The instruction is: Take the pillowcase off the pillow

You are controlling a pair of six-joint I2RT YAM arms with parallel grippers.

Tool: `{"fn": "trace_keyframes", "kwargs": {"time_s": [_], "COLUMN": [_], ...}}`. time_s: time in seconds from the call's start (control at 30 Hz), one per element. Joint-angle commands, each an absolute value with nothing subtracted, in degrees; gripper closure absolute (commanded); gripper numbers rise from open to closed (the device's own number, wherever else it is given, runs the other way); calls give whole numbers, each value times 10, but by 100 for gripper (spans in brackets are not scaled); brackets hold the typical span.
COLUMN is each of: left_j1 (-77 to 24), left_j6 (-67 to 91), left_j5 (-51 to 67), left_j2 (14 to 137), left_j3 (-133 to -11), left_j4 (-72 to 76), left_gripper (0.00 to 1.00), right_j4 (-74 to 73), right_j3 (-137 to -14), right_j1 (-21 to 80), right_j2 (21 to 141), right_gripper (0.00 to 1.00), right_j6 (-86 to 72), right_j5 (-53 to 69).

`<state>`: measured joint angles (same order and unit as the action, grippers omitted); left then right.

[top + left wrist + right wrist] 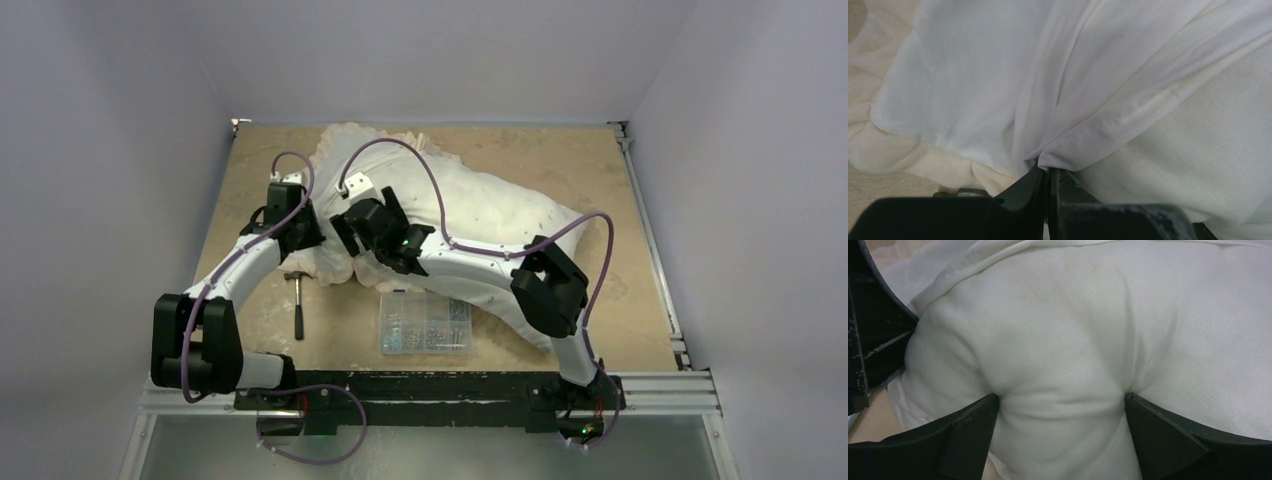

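Your left tool (1048, 172) is clamped on a fold of the thin cream-white fabric pillowcase (1088, 135), your right tool (1060, 400) just beside it is open against the plump off-white stuffed pillow (1073, 330) at its end, and the pillow's length runs rightward across the tan surface (560, 160), so peel leftward.

pillow (490, 215), pillowcase (350, 140), hammer (297, 305), clear box (425, 322)
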<state>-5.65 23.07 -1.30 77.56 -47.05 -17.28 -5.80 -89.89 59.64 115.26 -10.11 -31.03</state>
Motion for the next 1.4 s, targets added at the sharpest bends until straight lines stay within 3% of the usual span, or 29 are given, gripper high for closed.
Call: {"fn": "trace_keyframes", "kwargs": {"time_s": [0.0, 0.07, 0.13, 0.23, 0.37, 0.97, 1.2, 1.37], "left_j1": [-57, -57, -57, -57, -57, -57, -71, -191], "left_j6": [236, 236, 236, 235, 235, 235, 231, 263], "left_j5": [-11, -11, -10, -11, -13, -12, 106, 81], "left_j2": [783, 783, 783, 784, 784, 798, 768, 706], "left_j3": [-485, -485, -485, -485, -485, -489, -477, -502], "left_j4": [-179, -179, -179, -179, -179, -178, -137, -129], "left_gripper": [100, 100, 100, 100, 100, 100, 100, 97], "right_j4": [-80, -90, -114, -130, -109, 23, 39, 61], "right_j3": [-884, -877, -882, -885, -868, -713, -748, -771], "right_j1": [594, 593, 588, 583, 572, 446, 429, 430], "right_j2": [1190, 1216, 1240, 1241, 1181, 855, 837, 852], "right_gripper": [2, 5, 17, 58, 100, 100, 100, 100], "right_j6": [-106, -115, -140, -169, -168, -121, -194, -226], "right_j5": [-351, -373, -390, -404, -387, -226, -199, -170]}}
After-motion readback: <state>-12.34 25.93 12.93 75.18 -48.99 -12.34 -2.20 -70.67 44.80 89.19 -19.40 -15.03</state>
